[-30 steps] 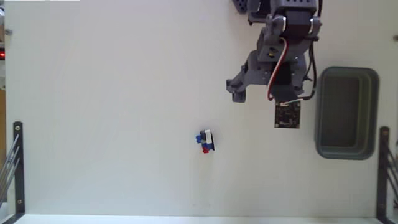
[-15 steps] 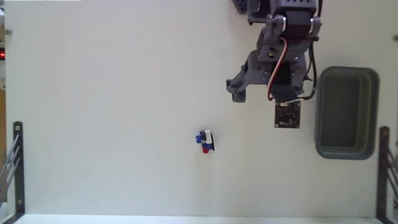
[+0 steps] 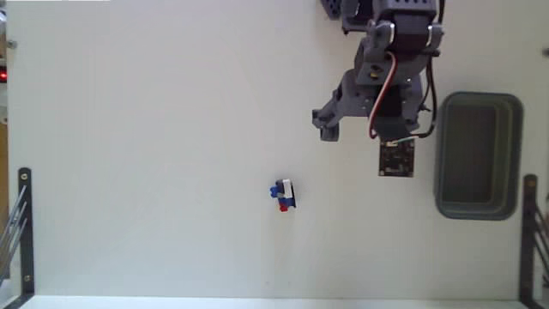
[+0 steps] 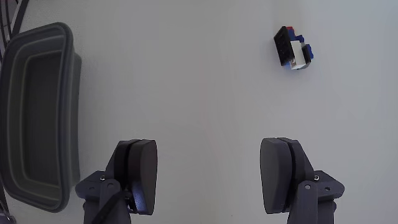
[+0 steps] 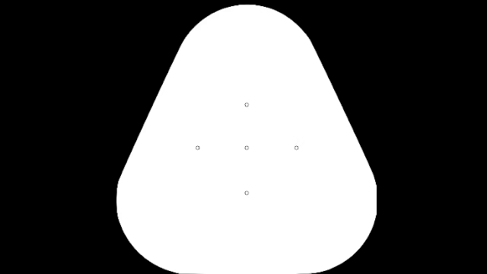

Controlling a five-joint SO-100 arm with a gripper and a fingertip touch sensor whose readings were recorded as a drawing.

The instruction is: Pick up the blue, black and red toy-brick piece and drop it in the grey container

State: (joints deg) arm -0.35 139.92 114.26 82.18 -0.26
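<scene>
Your arm (image 3: pixel 386 77) runs off the top edge of the fixed view, so its base is out of sight. In the wrist view the tray (image 4: pixel 37 118) is cut by the left edge, and both fingers (image 4: pixel 140 174) run off the bottom. The brick piece (image 3: pixel 284 195) is too small — its red part is perhaps underneath.

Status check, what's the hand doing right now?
Hand open, empty. Brick piece on table, untouched. Grey container empty. Path clear.
</scene>
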